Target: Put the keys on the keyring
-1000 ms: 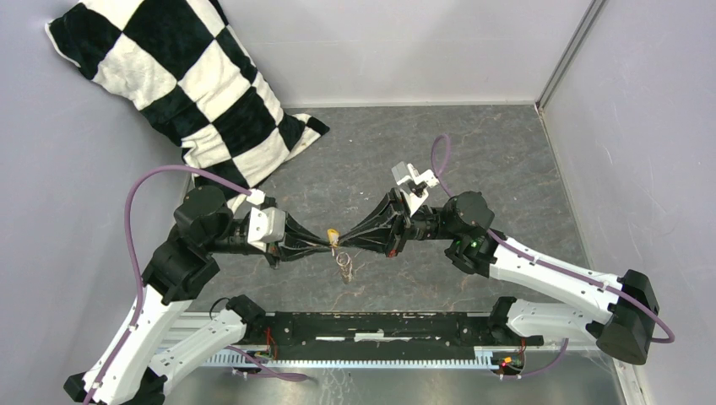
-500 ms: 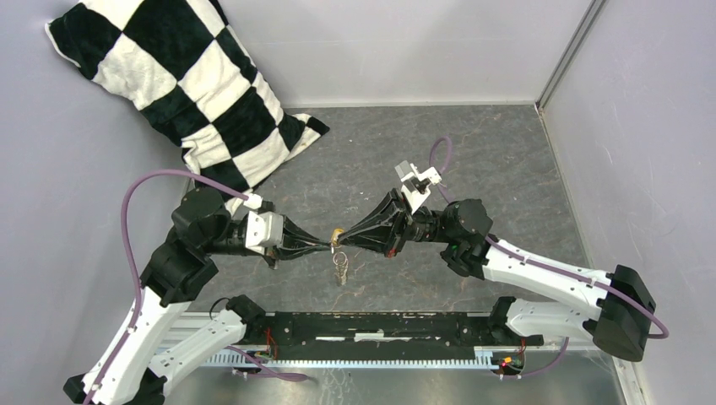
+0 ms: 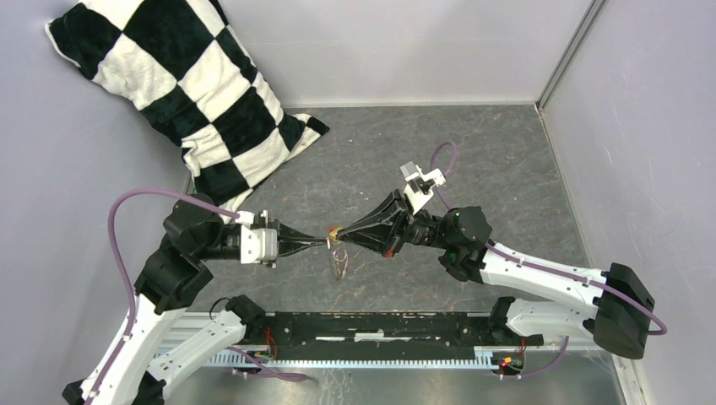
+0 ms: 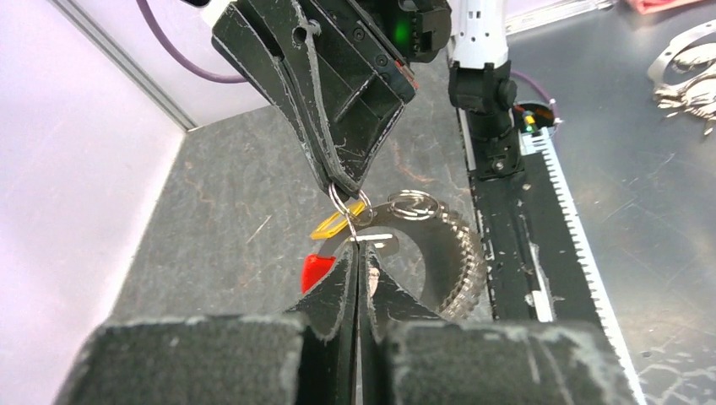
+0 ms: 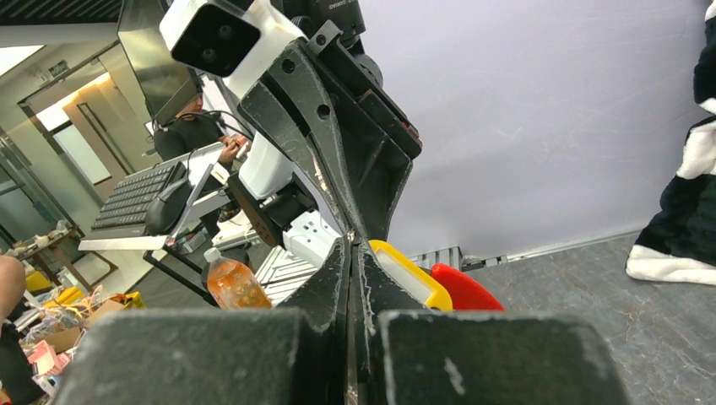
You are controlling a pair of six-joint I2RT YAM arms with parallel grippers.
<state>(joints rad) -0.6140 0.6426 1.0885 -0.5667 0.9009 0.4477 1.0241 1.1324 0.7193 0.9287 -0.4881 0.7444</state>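
Note:
Both grippers meet tip to tip above the middle of the floor. My right gripper (image 3: 339, 234) is shut on a thin silver wire loop of the keyring (image 4: 344, 205). From that loop hang the beaded ring (image 4: 463, 253) and its red sleeve (image 4: 312, 272). My left gripper (image 4: 359, 253) is shut on the lower end of the same wire. The yellow key tag sits right beside both sets of tips. From above, the key (image 3: 335, 230) tag shows between the tips and the keyring (image 3: 340, 263) dangles below. The right wrist view shows the key (image 5: 409, 272) tag next to my shut right gripper (image 5: 350, 253).
A black-and-white checkered pillow (image 3: 194, 84) leans in the back left corner. Grey walls close the cell on three sides. The arms' black base rail (image 3: 380, 325) runs along the near edge. A bottle of orange drink (image 5: 236, 287) stands outside the cell.
My left gripper has closed onto the wire at the right gripper's tips. The left gripper has turned a little, and the hanging ring has swung slightly under the tips.

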